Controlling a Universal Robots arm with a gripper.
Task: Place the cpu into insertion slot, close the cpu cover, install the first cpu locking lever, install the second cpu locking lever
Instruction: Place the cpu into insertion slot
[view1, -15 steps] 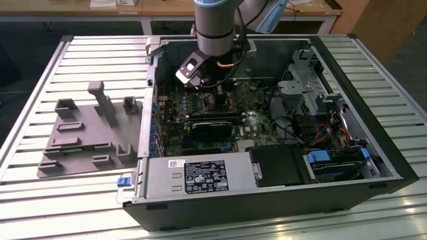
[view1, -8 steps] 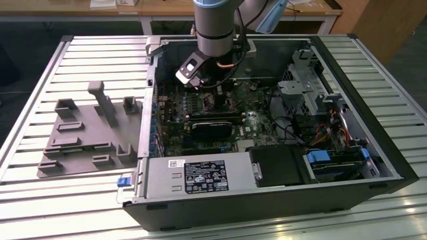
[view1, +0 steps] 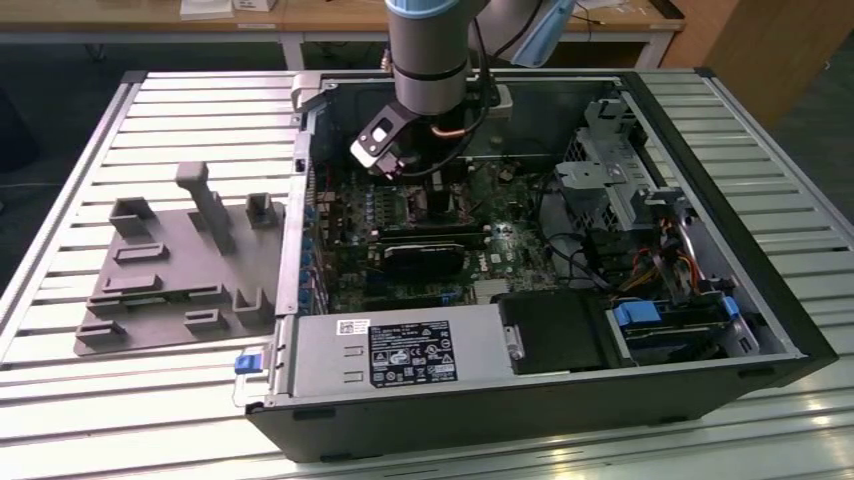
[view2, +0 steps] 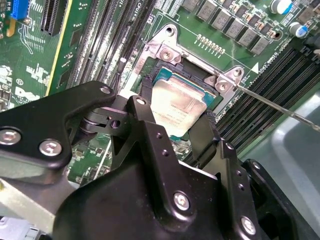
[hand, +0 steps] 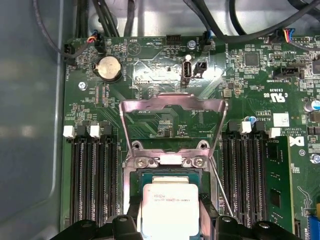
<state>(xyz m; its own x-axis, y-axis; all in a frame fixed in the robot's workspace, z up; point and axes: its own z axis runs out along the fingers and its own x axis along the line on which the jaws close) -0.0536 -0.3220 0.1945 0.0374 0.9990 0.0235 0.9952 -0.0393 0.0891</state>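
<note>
Work stands at step one: the flat silver-grey square cpu (view2: 177, 105) lies at the dark-centred, silver-rimmed insertion slot (view2: 167, 75) — fully seated or not, unclear — gripped on two sides by the narrowed jaws of the black gripper (view2: 175, 119). The thin silvery window-frame cpu cover (hand: 145, 104) stands raised and a wire locking lever (view2: 270, 102) juts free, so closing and both levers look undone. Around lie the green motherboard (hand: 150, 65), open black computer case (view1: 534, 410) and slatted metal table (view1: 120, 400).
</note>
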